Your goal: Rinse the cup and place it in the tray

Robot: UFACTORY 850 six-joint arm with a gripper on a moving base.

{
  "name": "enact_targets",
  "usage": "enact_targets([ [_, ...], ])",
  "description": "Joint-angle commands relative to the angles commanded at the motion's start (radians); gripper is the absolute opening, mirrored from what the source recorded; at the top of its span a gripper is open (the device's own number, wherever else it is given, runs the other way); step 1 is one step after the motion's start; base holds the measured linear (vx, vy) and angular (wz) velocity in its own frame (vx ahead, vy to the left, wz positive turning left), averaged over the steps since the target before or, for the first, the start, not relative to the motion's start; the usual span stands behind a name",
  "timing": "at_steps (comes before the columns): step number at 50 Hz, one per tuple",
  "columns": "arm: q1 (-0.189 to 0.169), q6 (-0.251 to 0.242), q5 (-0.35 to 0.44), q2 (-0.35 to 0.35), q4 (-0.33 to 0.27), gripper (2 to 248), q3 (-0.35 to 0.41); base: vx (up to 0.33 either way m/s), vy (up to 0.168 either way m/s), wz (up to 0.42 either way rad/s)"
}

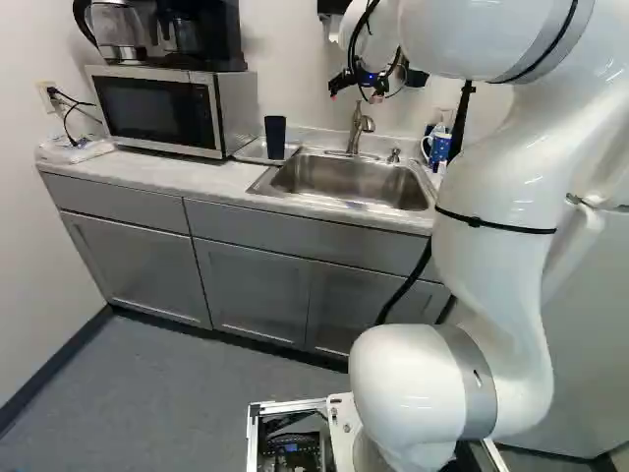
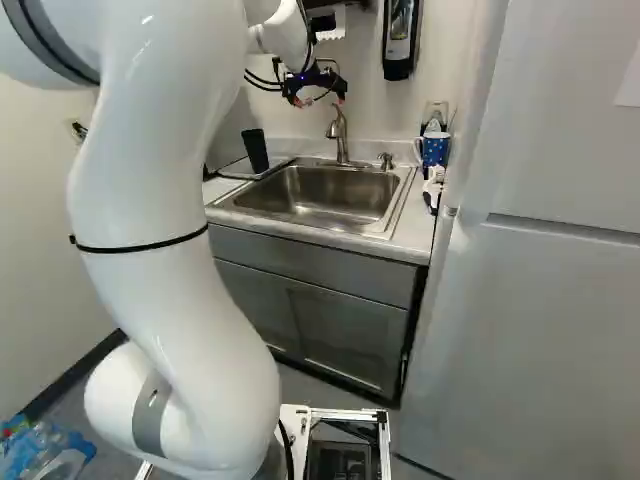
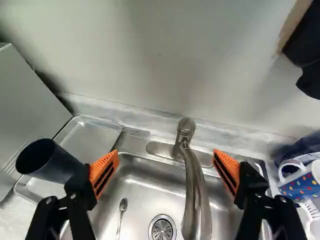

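My gripper hangs above the back of the sink near the faucet in the right base view. In the wrist view the gripper is wide open, with orange pads apart and nothing held; the faucet shows lower down between them. A dark cup stands upright on the metal tray, left of the sink in the left base view. From the wrist, this cup appears beside one finger, its rim facing up. The sink holds a spoon near the drain.
A microwave with a coffee maker above it stands beside the tray. Across the sink are a blue dotted mug and a soap pump. A dispenser hangs on the wall; a tall white door flanks the counter.
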Motion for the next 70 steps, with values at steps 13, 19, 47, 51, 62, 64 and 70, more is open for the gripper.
enact_targets([
  [13, -0.025, 0.0, -0.015, 0.053, 0.0, 247, 0.06, 0.0, 0.0, 0.0],
  [19, -0.036, 0.0, -0.04, 0.079, 0.0, 247, 0.089, 0.0, 0.0, 0.0],
  [47, -0.073, 0.0, -0.231, 0.214, 0.0, 247, 0.232, 0.0, 0.0, 0.0],
  [51, -0.075, 0.0, -0.256, 0.235, 0.0, 247, 0.253, 0.0, 0.0, 0.0],
  [62, -0.08, 0.0, -0.297, 0.293, 0.0, 247, 0.312, 0.0, 0.0, 0.0],
  [64, -0.081, 0.0, -0.299, 0.303, 0.0, 247, 0.322, 0.0, 0.0, 0.0],
  [70, -0.082, 0.0, -0.299, 0.33, 0.0, 247, 0.348, 0.0, 0.0, 0.0],
])
